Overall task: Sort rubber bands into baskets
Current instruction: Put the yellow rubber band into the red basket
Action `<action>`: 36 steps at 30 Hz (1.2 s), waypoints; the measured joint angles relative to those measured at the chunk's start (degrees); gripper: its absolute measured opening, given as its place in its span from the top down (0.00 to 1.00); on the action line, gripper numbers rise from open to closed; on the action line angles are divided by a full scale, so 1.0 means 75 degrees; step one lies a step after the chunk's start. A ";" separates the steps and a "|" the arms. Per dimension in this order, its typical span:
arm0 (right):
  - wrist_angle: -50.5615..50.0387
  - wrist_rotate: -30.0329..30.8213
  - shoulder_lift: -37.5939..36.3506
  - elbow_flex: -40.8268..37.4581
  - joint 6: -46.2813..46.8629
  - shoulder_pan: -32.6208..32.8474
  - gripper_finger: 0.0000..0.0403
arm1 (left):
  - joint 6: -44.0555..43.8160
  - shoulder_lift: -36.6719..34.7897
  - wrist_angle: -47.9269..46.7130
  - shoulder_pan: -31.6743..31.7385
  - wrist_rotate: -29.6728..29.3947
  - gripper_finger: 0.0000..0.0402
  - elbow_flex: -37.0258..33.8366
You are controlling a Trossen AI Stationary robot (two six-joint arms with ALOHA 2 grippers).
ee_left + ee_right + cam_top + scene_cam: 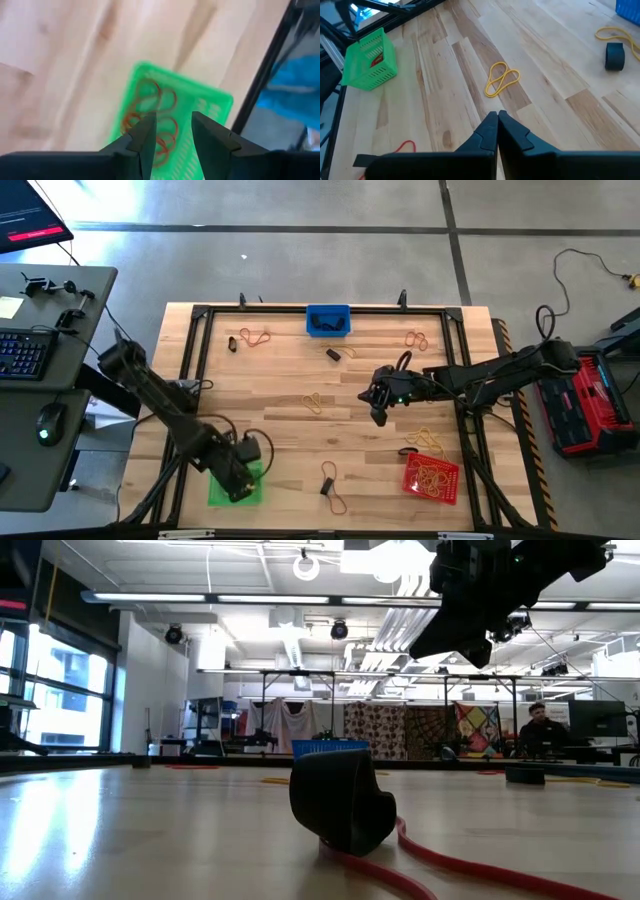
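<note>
Two spread left gripper (172,135) jaws above reddish rubber bands (152,117) in green basket (212,102).

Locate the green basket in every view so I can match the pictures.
High view: green basket at the table's near-left corner, partly under the left tool.
Low view: not in it.
Left wrist view: green basket directly beyond the open left tool, reddish-brown rubber bands inside.
Right wrist view: green basket far off, beside the black table frame.
Shared landmark: the black table frame bordering the basket.
</note>
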 joint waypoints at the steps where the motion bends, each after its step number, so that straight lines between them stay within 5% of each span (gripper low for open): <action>1: 0.0000 0.0000 0.0000 0.0000 -0.0047 0.0000 1.00 | 0.0000 -0.0137 -0.0078 0.0071 -0.0213 0.71 0.0000; 7: 0.0000 0.0000 0.0000 0.0000 -0.0579 0.0000 1.00 | 0.0302 -0.0747 -0.0237 0.0841 -0.1041 0.78 0.0003; 13: 0.0000 0.0000 0.0000 0.0003 -0.0422 0.0000 1.00 | 0.1827 -0.1019 0.0155 0.1647 -0.2246 0.92 -0.0376; 26: -0.0315 0.0761 0.0001 0.0033 0.1775 -0.0413 1.00 | 0.5343 -0.1988 0.6048 0.4033 -0.0490 1.00 -0.3785; 36: -0.4276 0.0849 0.0003 0.1306 0.3087 -0.1064 1.00 | 0.7369 -0.2198 0.8210 0.5939 0.1449 1.00 -0.4962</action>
